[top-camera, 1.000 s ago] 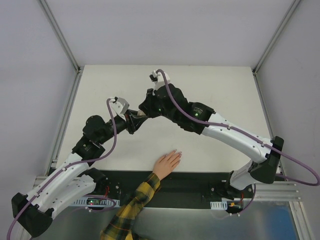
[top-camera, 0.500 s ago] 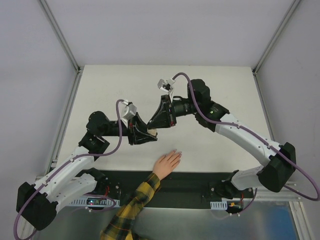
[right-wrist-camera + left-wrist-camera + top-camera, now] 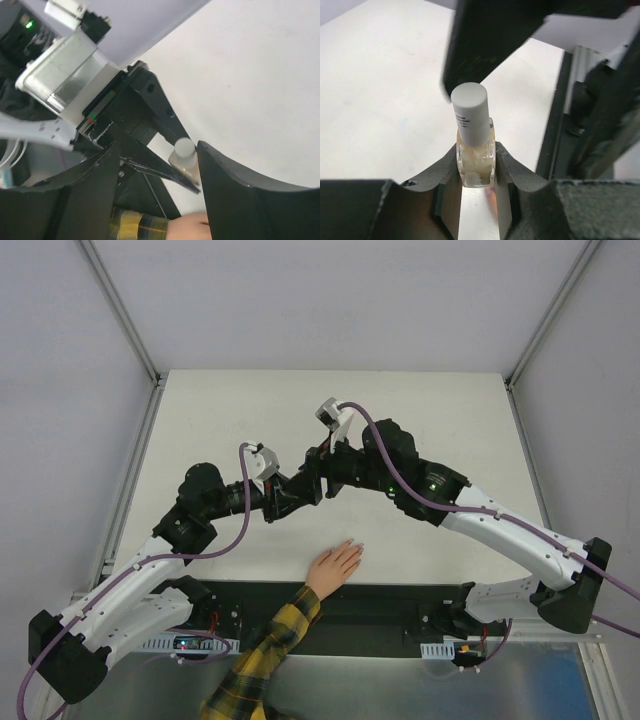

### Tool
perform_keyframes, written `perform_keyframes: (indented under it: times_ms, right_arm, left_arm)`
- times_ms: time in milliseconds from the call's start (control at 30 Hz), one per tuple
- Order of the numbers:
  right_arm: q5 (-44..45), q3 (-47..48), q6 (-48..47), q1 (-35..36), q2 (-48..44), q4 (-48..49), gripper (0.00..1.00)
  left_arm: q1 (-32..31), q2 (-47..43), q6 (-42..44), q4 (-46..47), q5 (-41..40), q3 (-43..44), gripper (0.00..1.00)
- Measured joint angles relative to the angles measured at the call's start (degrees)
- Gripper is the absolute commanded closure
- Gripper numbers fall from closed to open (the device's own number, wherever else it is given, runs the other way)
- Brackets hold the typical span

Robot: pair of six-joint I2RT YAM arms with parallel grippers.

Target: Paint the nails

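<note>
Nails (image 3: 356, 545) tip the fingers of a light-skinned hand (image 3: 335, 566) lying flat, palm down, at the near edge of the table (image 3: 230, 410). From above they are only tiny pale specks. The white table fills the middle of the top view. Over it the left arm (image 3: 140, 575) and the right arm (image 3: 510, 530) both reach inward, and their ends meet above the table, near the hand but just past its fingertips. A yellow-and-black plaid sleeve (image 3: 265, 645) covers the forearm behind the hand.

The left jaws pinch a small bottle (image 3: 476, 162) of pale beige liquid by its glass body, one pad on each side. The right jaws are spread on either side of the bottle's top. One dark finger (image 3: 490, 45) sits right at the white cap (image 3: 471, 112), though whether it touches cannot be told. The other finger (image 3: 607, 130) stands well off to the side. The cap is on the bottle. In the right wrist view it lies between the two fingers, closer to one of them, with the hand and sleeve showing below.
</note>
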Motion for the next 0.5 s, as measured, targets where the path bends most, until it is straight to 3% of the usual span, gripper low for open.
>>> perform_keyframes:
  times_ms: [233,500]
  right_arm:
    - [28.6,5.4,5.5,5.6,0.9,-9.9,0.35]
    - [37.2,15.2,8.0,6.4,8.7,-14.7,0.39]
  left_arm:
    - [0.0,-0.9,3.3,-2.5,-13.0,0.0,1.00]
    - [0.0,-1.9,4.0,-4.5,-19.3,0.0,1.00]
